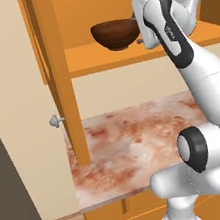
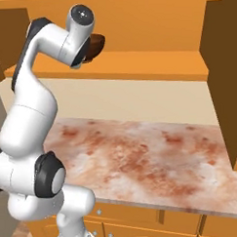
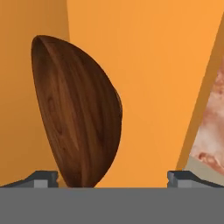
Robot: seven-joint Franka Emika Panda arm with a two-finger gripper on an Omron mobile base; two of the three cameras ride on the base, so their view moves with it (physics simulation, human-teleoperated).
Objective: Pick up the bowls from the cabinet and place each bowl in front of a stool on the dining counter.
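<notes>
Wood-grained bowl sits just ahead of the gripper, offset toward one fingertip. Jaws gape wide, seemingly holding nothing.

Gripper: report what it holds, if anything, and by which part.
Nothing is held. The gripper is open, its fingertips wide apart, with the brown bowl on the cabinet shelf just ahead of them, nearer one tip and not clamped.
</notes>
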